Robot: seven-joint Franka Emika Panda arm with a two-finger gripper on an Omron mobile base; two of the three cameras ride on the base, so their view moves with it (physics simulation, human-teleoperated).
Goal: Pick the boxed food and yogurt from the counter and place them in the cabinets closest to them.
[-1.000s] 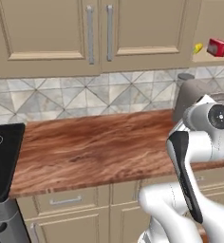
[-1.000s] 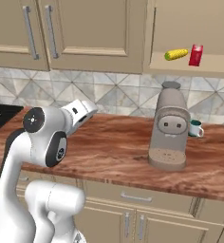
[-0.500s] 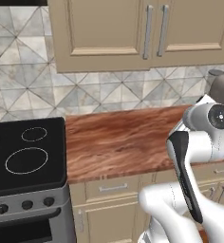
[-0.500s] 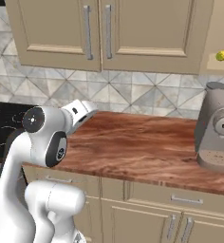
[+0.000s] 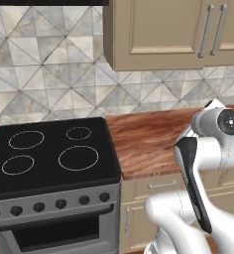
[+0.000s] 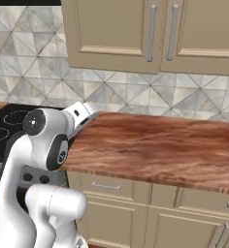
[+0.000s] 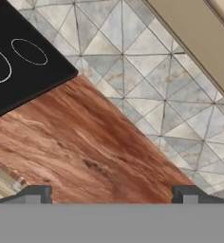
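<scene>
Where the counter [image 6: 155, 145] meets a black stove [image 5: 49, 154], fingers [image 7: 35, 193] spread wide, holding nothing; cabinets [image 6: 131, 29] shut above.

The stove [image 5: 54, 158] stands left of the surface [image 6: 160, 145], their edges touching, with drawers [image 6: 106, 186] under the surface. Behind both rises the tiled wall [image 5: 54, 74], and the cabinets [image 6: 150, 34] hang above the surface. The arm [image 6: 46, 145] stands before the surface, near the stove.

The white arm [image 6: 43, 160] is folded, elbow high; its fingers [image 7: 35, 193] stand wide apart (nothing between them).
</scene>
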